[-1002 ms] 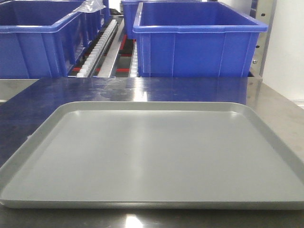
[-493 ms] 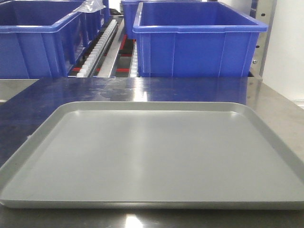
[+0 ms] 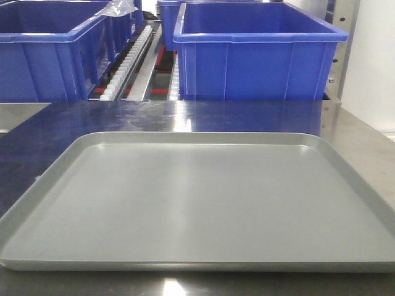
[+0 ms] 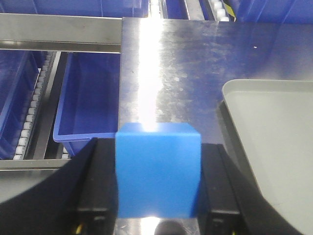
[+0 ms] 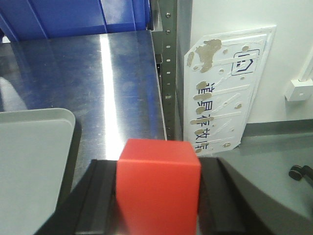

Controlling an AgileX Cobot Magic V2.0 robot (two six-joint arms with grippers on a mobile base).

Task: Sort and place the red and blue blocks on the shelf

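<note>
**binwatcher:** Where are the two cubes? The front view only gives me the flat grey rimmed tray (image 3: 197, 139) and the big dark-blue plastic bins (image 3: 259, 55) behind it, and I can't see a cube in it.

**rollertrack_ray:** Both are up in the arms. The left gripper (image 4: 157, 188) is clamped on the small light-blue matte cube (image 4: 158, 164), with its black fingers (image 4: 98, 186) flat against two opposite side faces. It sits over the shiny steel tabletop (image 4: 166, 63), just left of the tray. The right gripper (image 5: 157, 203) pinches the bright red matte cube (image 5: 158, 178) the same way, over the table's right edge and near an upright of the silver steel shelf (image 5: 168, 58). I can't tell how high either one is.

**binwatcher:** Think they'll handle okay?

**rollertrack_ray:** I'd guess so. They look light and rigid, so nothing should squash. The faces are matte, so the pads ought to bite rather than slide. The flat parallel sides are the place to hold, centred like they are now. Grab near a corner and the cube could pivot out.

**binwatcher:** Any risk at the shelf?

**rollertrack_ray:** Probably the white roller tracks (image 3: 126, 58). A small light cube set on those may tip or creep. I'd pick a flat spot and put it down square.
</note>
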